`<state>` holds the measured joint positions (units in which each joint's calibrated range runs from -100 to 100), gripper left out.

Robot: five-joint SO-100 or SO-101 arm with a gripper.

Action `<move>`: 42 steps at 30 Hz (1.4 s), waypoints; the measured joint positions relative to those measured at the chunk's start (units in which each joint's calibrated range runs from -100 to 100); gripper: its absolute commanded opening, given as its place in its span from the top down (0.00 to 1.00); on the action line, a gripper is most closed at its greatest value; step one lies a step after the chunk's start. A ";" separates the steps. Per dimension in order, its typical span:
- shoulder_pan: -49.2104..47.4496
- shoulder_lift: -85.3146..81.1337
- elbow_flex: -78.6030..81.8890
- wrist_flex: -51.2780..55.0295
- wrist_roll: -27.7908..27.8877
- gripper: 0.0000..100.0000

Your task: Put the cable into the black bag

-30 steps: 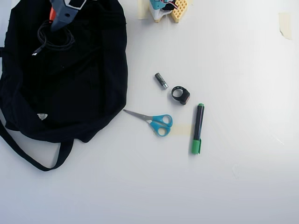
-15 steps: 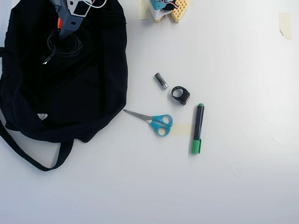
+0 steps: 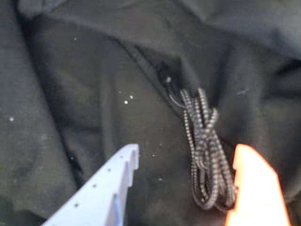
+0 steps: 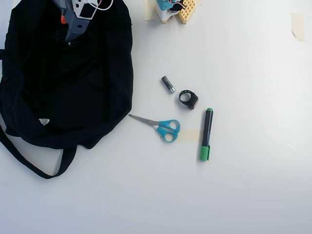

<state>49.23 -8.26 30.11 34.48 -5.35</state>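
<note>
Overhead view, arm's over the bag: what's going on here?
The gripper is open over the black bag, at the bag's top end in the overhead view. In the wrist view the coiled cable lies on the bag's fabric between the fingers, gripped by neither. In the overhead view the cable can't be made out. Scissors, a marker, a battery and a small black ring sit untouched on the table.
</note>
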 measured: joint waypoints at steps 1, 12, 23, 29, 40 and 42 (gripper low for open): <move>-0.59 0.00 0.00 0.00 0.00 0.74; -6.54 -15.44 0.08 19.15 -0.05 0.98; -27.55 -42.18 4.87 26.36 -0.10 0.98; -39.97 -52.64 18.95 27.65 -0.10 0.98; -54.96 -72.98 44.81 27.65 0.00 0.98; -55.62 -76.80 49.06 27.65 0.00 0.98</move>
<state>-6.39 -85.06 79.17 62.13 -5.35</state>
